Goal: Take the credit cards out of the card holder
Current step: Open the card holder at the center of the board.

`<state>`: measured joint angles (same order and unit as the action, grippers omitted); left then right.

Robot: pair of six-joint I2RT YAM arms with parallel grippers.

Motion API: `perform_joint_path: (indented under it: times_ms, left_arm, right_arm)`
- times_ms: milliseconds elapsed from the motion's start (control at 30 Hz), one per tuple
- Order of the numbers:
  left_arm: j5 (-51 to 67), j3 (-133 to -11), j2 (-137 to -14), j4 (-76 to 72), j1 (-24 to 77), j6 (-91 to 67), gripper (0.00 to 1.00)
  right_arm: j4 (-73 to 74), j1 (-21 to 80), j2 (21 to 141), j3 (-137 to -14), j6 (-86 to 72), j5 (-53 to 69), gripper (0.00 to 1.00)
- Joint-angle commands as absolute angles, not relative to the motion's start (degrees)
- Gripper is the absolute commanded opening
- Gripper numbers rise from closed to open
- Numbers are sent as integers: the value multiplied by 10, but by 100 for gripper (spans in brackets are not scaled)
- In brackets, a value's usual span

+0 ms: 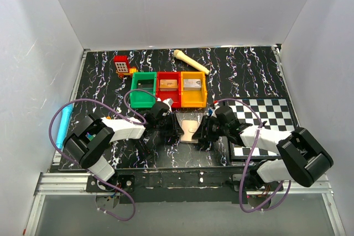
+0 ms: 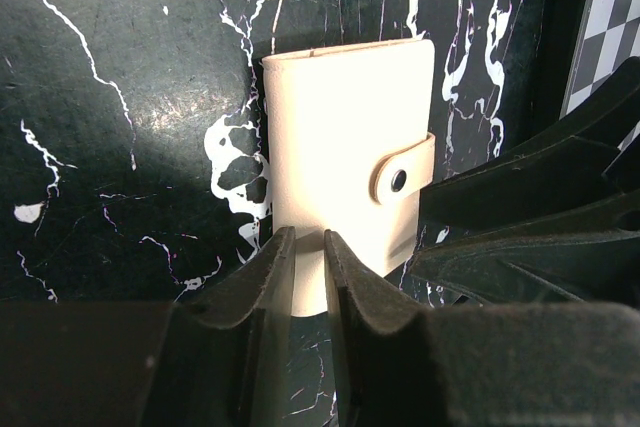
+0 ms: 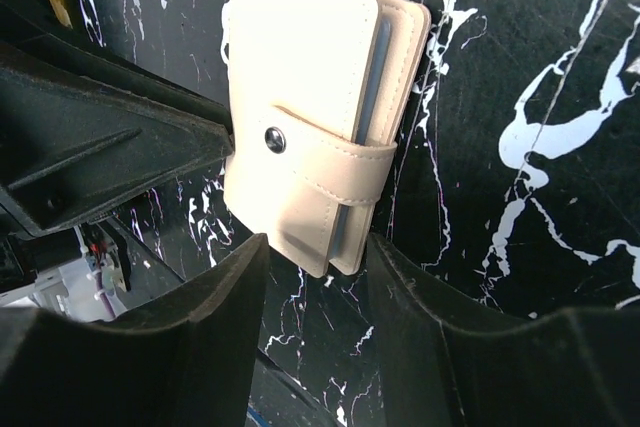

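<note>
The card holder lies flat on the black marbled table, in the middle near the front; 1 gripper sits on each side of it.

What could go wrong: the strap is snapped shut, so I think no card can come out until it is popped open; a hard pull on the strap could drag the whole holder across the smooth table, or flip it over, if nothing holds it down. The holder is thin and flat, so fingers could slip off its edge. The 2 grippers are very close together and could bump.

The left gripper has its fingers narrow, with just a small gap; the holder's near edge is right at the tips, and I cannot tell if it is pinched. The right gripper is wide, with 1 finger on each side of the holder's near end; it does not look like it is squeezing.

The holder is pale tan and smooth, folded like a little book; the strap wraps over 1 edge and ends in a dark round snap. A thin blue-grey line shows between the 2 covers; it may be a card or the lining, and I cannot tell which.
</note>
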<state>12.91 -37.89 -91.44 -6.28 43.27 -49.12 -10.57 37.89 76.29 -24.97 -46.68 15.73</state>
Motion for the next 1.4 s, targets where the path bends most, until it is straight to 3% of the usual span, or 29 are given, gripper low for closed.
perform_joint_path:
  times_ms: [0,267,400,500,767,1367]
  left_arm:
    - [123,-369,-918,-48,438,-487,19]
    - [124,-372,-924,-48,439,-486,18]
    - [124,-372,-923,-47,439,-485,18]
    - [123,-372,-925,-48,439,-485,18]
    - [127,-376,-933,-48,439,-484,16]
    - [130,-376,-933,-48,439,-483,13]
  right_arm:
    - [-142,376,773,-269,-475,171,51]
    - [-146,375,778,-270,-475,166,47]
    - [-95,375,750,-276,-456,128,59]
    - [-71,375,718,-277,-442,108,60]
    - [-108,375,730,-280,-451,148,48]
    - [-150,375,795,-279,-469,178,44]
